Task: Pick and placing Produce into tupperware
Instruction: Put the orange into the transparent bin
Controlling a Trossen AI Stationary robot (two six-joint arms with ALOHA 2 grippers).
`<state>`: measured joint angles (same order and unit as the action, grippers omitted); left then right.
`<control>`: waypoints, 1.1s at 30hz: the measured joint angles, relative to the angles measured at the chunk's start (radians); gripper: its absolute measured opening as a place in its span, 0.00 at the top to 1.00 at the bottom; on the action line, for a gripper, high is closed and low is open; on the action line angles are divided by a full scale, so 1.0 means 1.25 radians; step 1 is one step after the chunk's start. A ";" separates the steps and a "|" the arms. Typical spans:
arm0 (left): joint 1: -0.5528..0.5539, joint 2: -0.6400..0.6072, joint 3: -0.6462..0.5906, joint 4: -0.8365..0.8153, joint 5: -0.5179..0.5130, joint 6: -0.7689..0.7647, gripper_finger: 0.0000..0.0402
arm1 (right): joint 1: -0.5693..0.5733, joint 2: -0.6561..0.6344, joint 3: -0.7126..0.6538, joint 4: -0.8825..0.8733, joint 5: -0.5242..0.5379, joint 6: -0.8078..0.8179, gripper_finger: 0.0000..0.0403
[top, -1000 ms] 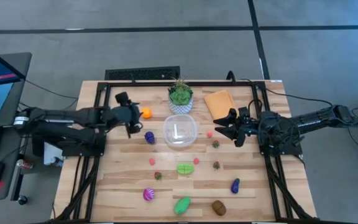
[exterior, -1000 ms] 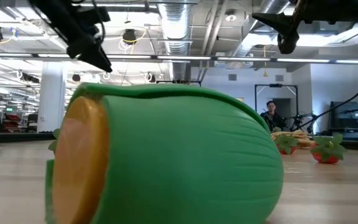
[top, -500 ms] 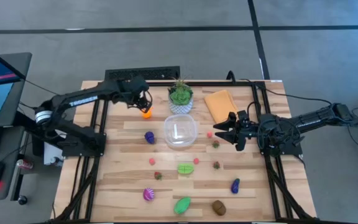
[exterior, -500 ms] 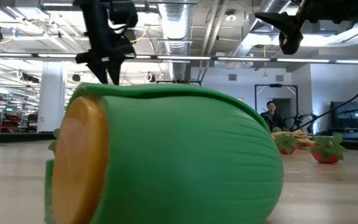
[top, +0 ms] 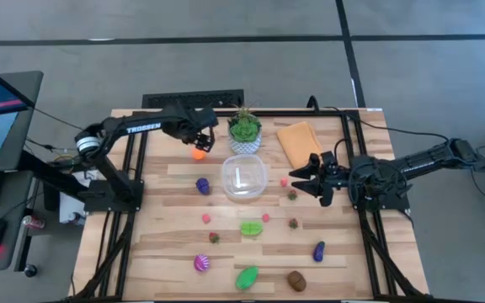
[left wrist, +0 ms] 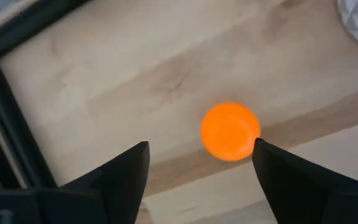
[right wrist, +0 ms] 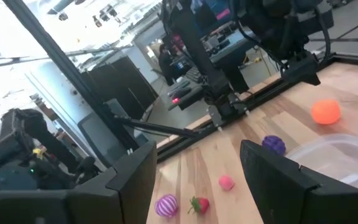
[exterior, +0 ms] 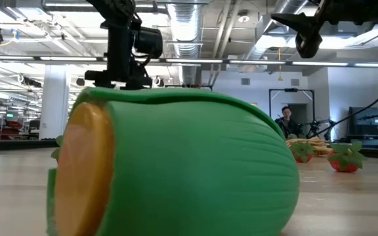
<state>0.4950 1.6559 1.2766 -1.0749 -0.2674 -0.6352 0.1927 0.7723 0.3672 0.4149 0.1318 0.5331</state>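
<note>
My left gripper (top: 197,143) hangs open above the orange toy ball (top: 198,154), pointing down; in the left wrist view the orange ball (left wrist: 230,131) rests on the wood close to one finger, between the two tips (left wrist: 201,163). The clear tupperware (top: 243,178) sits mid-table with nothing in it. Other toy produce lies scattered: a purple piece (top: 202,185), a green piece (top: 251,227), a brown one (top: 296,280). My right gripper (top: 303,178) is open, hovering level to the right of the tupperware; its wrist view shows the orange ball (right wrist: 325,112) and the tupperware's rim (right wrist: 334,152).
A green potted plant in a white pot (top: 244,131) stands just right of the orange ball. A folded orange cloth (top: 297,140) lies at the far right. A big green toy (exterior: 176,164) fills the low view. Black frame rails (top: 133,151) run along the table's sides.
My left arm has swung from the table's left side toward the far edge and rightward, and its gripper has tipped downward until it hangs over the orange ball. My right gripper has drifted slightly toward the near edge. No produce has moved.
</note>
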 joint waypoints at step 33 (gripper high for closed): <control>0.002 0.096 -0.010 0.094 0.111 0.052 0.21 | 0.003 0.000 0.000 -0.014 0.000 0.033 0.37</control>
<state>0.4973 1.7755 1.2644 -0.9577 -0.1281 -0.5698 0.1963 0.7719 0.3672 0.3978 0.1318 0.5744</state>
